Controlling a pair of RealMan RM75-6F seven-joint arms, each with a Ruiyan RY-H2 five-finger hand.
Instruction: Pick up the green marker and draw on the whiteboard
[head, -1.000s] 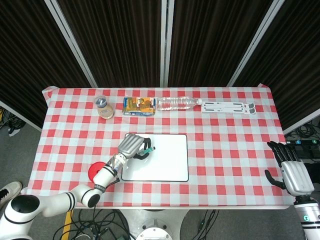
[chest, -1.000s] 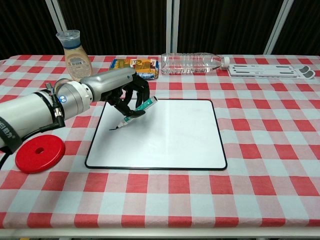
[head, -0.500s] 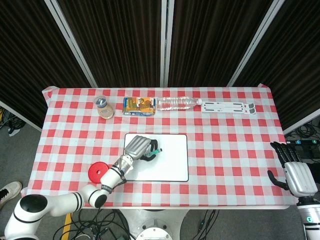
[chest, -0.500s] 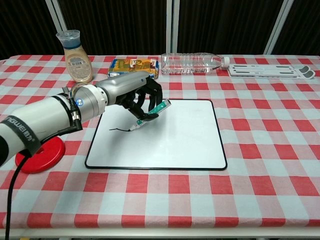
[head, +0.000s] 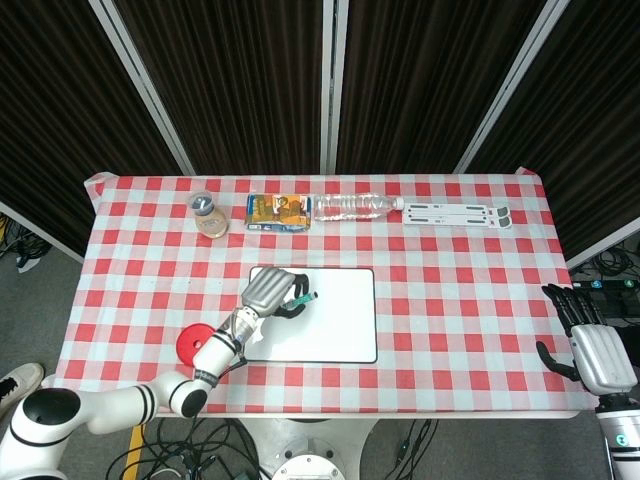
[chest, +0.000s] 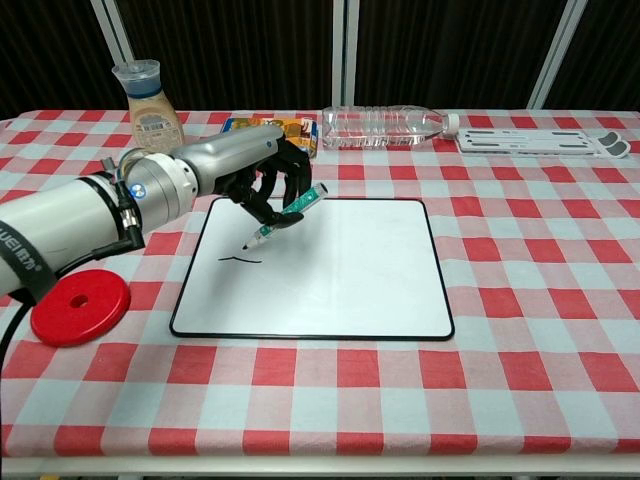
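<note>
Your left hand grips the marker over the whiteboard's far left corner, the pen tilted with its tip down near the board. Whether the tip touches is unclear. A short dark stroke sits just below the tip. Beside the board's left edge lies a red disc. Along the far side you have a sauce bottle, a snack pack, a water bottle lying down and a white stand.

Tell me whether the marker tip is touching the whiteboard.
Apart. In the chest view the green marker, held by the left hand, has its tip raised above the whiteboard.
</note>
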